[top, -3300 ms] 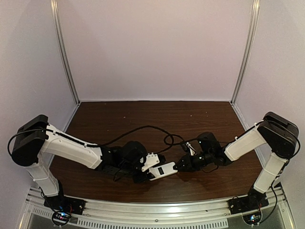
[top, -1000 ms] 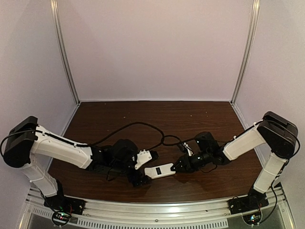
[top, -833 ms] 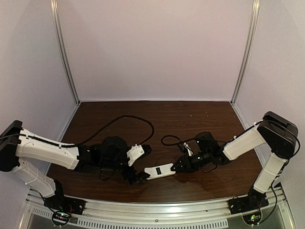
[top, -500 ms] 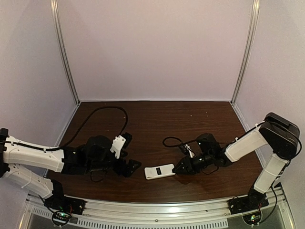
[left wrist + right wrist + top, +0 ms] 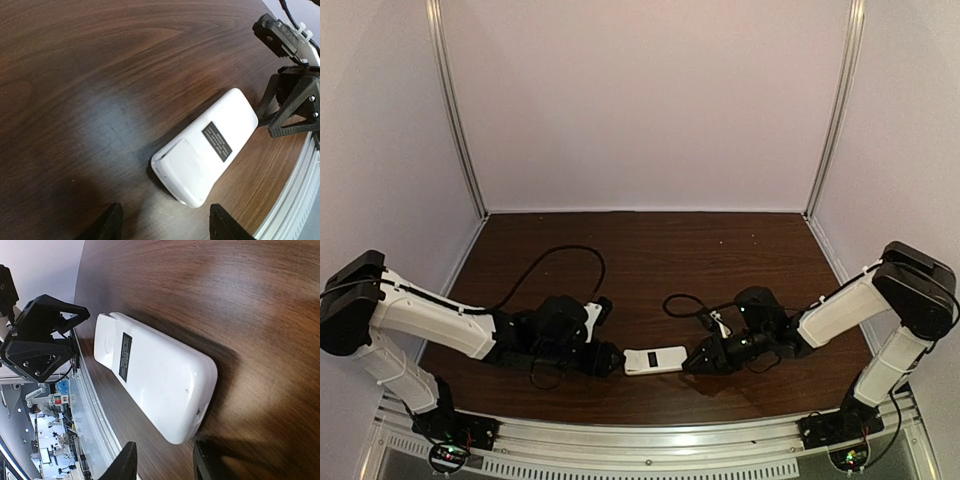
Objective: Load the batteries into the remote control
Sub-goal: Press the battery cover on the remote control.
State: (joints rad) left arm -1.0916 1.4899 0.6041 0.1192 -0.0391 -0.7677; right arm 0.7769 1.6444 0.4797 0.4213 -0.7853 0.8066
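Observation:
The remote control (image 5: 655, 359) lies flat on the brown table, plain white back up, with a dark label (image 5: 217, 141) on it. My left gripper (image 5: 607, 360) is at its left end. In the left wrist view the gripper (image 5: 167, 231) is open, and the remote control (image 5: 205, 147) lies just beyond its fingertips. My right gripper (image 5: 696, 361) is at the other end. It (image 5: 165, 465) is open too, with the remote control (image 5: 150, 375) just ahead of its fingertips (image 5: 127, 460). The batteries are out of view.
Black cables loop over the table behind each wrist (image 5: 565, 255) (image 5: 680, 300). A metal rail (image 5: 650, 430) runs along the near edge, close to the remote. White walls with metal posts (image 5: 455, 110) close in the back and sides.
The left arm let go of the remote, swung out to the left, then came back to the remote's left end with open jaws. The remote moved slightly lower and now lies flat.

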